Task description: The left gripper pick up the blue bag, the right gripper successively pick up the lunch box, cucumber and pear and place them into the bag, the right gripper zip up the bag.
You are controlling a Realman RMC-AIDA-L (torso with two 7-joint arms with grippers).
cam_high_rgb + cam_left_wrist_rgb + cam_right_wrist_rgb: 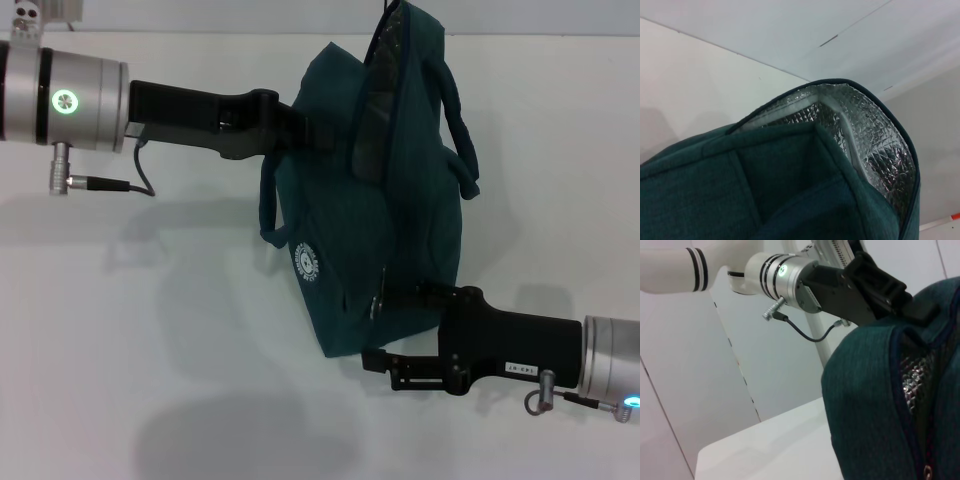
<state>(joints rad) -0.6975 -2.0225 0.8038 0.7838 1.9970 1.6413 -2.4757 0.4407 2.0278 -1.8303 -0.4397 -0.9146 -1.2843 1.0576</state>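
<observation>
Your left gripper (305,130) has its fingers clamped on the upper edge of the blue bag (385,235), holding it up over the white desk (150,330). Your right gripper (385,325) sits at the bag's lower end; its fingers look parted, with the dangling zipper pull (378,300) just beside the upper one. The foil-lined mouth (875,145) gapes, so this looks like the zipping step. Close squarely on the pull, then draw along the seam while the left hold keeps the fabric taut.
</observation>
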